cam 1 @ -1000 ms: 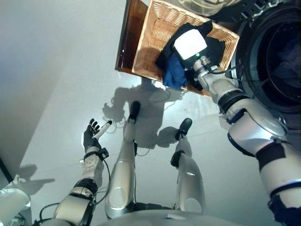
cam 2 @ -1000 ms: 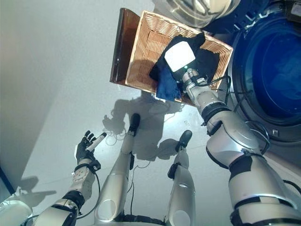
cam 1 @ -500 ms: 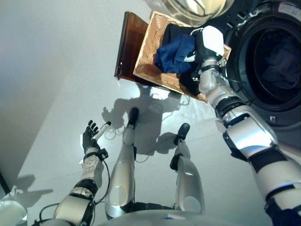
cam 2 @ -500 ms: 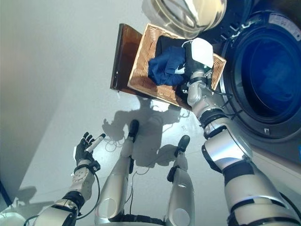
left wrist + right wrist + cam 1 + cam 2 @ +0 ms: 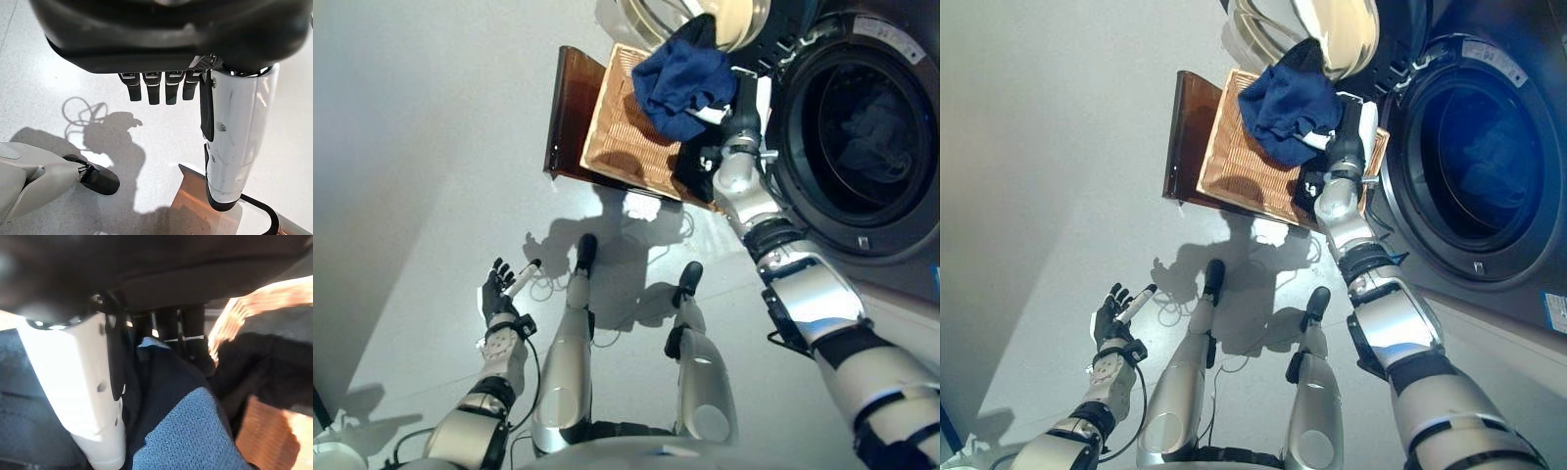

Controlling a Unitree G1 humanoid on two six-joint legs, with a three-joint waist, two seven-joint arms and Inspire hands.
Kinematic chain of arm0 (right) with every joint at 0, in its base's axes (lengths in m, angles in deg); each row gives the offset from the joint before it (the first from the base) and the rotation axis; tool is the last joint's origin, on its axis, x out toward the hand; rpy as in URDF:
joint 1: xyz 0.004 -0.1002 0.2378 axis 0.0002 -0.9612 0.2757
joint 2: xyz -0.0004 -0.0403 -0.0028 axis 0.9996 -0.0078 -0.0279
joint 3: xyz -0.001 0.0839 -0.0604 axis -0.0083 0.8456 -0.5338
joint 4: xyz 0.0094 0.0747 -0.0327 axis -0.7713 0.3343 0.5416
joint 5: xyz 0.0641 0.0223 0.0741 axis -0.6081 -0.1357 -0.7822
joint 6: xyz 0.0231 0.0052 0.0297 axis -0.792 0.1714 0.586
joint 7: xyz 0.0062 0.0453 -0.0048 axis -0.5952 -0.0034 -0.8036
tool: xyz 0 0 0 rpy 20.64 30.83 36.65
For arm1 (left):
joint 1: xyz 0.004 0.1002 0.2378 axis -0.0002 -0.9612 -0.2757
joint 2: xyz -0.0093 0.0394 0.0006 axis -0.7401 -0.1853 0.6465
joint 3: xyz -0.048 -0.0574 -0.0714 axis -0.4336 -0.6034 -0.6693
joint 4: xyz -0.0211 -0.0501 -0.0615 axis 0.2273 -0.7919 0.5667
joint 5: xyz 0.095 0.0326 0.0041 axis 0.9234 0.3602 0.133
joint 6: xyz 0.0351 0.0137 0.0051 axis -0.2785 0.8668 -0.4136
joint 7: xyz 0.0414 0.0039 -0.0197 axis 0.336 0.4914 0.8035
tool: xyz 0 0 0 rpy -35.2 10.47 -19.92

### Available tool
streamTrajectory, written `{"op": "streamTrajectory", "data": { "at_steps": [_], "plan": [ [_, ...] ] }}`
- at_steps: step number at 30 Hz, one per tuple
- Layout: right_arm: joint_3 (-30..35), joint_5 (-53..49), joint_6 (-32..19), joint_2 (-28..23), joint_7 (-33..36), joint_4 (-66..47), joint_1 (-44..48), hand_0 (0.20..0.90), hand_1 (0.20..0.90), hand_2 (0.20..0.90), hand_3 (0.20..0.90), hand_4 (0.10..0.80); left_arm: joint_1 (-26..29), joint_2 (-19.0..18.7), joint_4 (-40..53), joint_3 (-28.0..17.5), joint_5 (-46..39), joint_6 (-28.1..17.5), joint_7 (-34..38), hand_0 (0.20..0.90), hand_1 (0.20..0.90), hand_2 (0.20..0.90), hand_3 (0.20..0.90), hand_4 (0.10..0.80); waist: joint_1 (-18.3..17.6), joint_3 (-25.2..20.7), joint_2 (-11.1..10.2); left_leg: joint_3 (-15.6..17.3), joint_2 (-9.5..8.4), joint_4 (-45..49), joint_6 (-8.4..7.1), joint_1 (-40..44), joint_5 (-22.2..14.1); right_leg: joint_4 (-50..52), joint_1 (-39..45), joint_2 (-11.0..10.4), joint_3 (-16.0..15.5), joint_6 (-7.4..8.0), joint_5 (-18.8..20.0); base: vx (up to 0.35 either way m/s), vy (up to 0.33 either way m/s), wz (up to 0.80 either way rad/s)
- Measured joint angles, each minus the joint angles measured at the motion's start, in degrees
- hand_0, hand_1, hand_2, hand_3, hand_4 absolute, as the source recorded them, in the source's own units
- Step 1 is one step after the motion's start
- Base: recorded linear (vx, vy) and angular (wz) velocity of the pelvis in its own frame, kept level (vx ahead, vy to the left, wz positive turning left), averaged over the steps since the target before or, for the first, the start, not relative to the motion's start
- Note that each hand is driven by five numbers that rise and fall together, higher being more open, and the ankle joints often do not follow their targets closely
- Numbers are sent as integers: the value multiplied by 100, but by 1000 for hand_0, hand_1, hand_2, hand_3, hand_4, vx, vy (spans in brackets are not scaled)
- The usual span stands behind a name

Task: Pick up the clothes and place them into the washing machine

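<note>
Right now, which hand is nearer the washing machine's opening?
Right. The right hand holds a blue garment above the wicker basket, just beside the washing machine opening. The left hand is open, low over the floor, far from it.

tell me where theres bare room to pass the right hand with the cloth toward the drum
The washing machine opening stands clear beside the right hand. The wicker basket is bare on its left side; its far corner is crowded by the lifted blue garment and dark clothes. The floor round the left hand is bare.
</note>
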Motion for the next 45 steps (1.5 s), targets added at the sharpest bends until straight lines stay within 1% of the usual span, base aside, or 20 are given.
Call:
{"op": "streamTrajectory", "data": {
  "at_steps": [2,4,6,8,11,14,16,17,19,20,22,26,36,41,43,45],
  "plan": [
    [196,-393,-82,121,-94,-263,-162,200,200,200,200,300,-16,9,-9,0,0,27,0,900,900,900,900,800,-8,0,0,56,3,0,8,67,-25,-2,40,0,46,-2,-2,-1,-1,-9],
    [268,-734,-270,282,-147,-347,-268,200,200,200,200,300,-33,16,-52,-24,0,61,0,900,900,900,900,800,-30,-3,5,100,0,-1,-1,126,-49,-27,90,1,74,-1,-2,-4,5,-9],
    [332,-1125,-390,380,-250,-381,-342,200,200,200,200,300,-35,64,-59,-150,-2,69,-1,900,900,900,900,800,-35,-3,6,125,-1,-1,-9,143,-56,-28,90,5,96,-1,-2,-1,2,-6],
    [510,-1793,-505,547,-386,-388,-433,200,200,200,200,300,-62,76,-72,-162,-4,95,-1,900,900,900,900,800,-48,-5,8,145,-3,-1,-12,163,-66,-28,96,2,121,-1,-1,0,10,-5],
    [685,-2488,-559,704,-486,-387,-489,200,200,200,200,300,-111,75,-73,-163,-4,146,-1,900,900,900,900,800,-79,-8,15,163,-4,-1,-11,173,-67,-28,96,-1,142,2,1,-1,3,-1],
    [937,-3225,-793,947,-622,-387,-557,200,200,200,200,300,-152,84,-106,-164,-8,195,-1,900,900,900,900,800,-135,-10,24,178,-6,-1,-2,180,-72,-27,94,-6,158,2,3,0,0,0],
    [1060,-3708,-908,1028,-658,-386,-592,200,200,200,200,300,-161,118,-105,-164,-23,206,-2,900,900,900,900,800,-137,-18,55,194,-9,0,9,187,-78,-27,92,-12,174,3,4,0,0,0],
    [1149,-3983,-995,1050,-705,-385,-620,200,200,200,200,300,-163,172,-99,-162,-64,205,-5,900,900,900,900,800,-137,-27,104,195,-9,-1,13,188,-81,-27,92,-21,176,4,4,0,0,0],
    [1189,-4247,-1113,1047,-725,-385,-637,200,200,200,200,300,-164,240,-104,-158,-119,215,-7,900,900,900,900,800,-148,-21,183,202,-18,-1,20,189,-83,-27,92,-36,182,7,7,0,0,0],
    [1309,-4385,-1129,1056,-745,-384,-645,200,200,200,200,300,-165,265,-105,-156,-131,228,-10,900,900,900,900,800,-146,-26,222,211,-19,0,31,195,-76,-28,91,-37,191,9,8,0,0,0],
    [1429,-4728,-1180,1065,-781,-379,-647,200,200,200,200,300,-174,278,-104,-155,-135,232,-11,900,900,900,900,800,-143,-30,243,247,-17,0,47,224,-76,-27,93,-37,223,9,8,7,4,-8],
    [1627,-5153,-1392,1112,-860,-372,-663,200,200,200,200,300,-186,294,-105,-154,-218,279,-24,900,900,900,900,800,-165,-40,273,297,-18,-1,64,278,-91,-24,107,-38,274,9,8,6,6,-8],
    [2137,-5486,-1631,1077,-851,-275,-682,200,200,200,200,300,-253,397,-108,-150,-232,314,-121,900,900,900,900,800,-303,-104,387,350,-31,-1,65,295,-113,-12,91,-65,331,27,19,0,1,0],
    [2423,-5617,-1638,786,-831,-40,-679,200,200,200,200,300,-376,470,-109,-100,-251,314,-129,900,900,900,900,800,-309,-189,544,376,-72,-1,84,295,-126,-33,88,-101,355,47,30,0,0,0],
    [2527,-5678,-1691,623,-825,-7,-679,200,200,200,200,300,-436,506,-112,-96,-258,314,-130,900,900,900,900,800,-315,-209,610,400,-93,-1,96,294,-136,-42,82,-133,370,61,39,0,0,0],
    [2658,-5733,-1735,382,-817,256,-607,200,200,200,200,300,-468,512,-116,-92,-259,314,-143,900,900,900,900,800,-298,-237,655,404,-104,-2,102,294,-142,-46,82,-143,374,66,41,0,0,0]
  ]
}}
